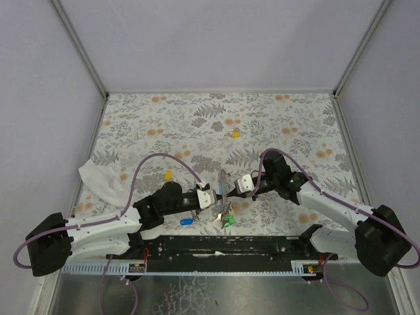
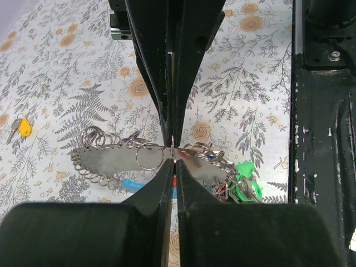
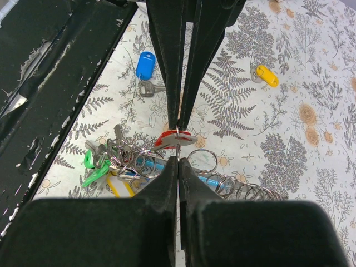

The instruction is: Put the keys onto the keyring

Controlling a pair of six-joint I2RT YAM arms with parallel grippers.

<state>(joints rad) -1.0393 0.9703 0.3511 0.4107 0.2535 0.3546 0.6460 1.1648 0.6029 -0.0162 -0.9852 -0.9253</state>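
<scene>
The left tool (image 2: 173,147) is clenched on a ring of the keyring (image 2: 111,160), and the right tool (image 3: 178,142) pinches the same ring. The keyring is held up near-centre above the bench (image 1: 164,118), which has a fern-and-orange-flower cover and plain grey walls (image 1: 216,39) around it. A yellow key (image 1: 235,133) lies well apart, farther back.

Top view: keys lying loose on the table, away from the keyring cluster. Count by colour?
yellow keys: 2
blue key: 1
Total: 3 loose, all apart from the keyring
</scene>
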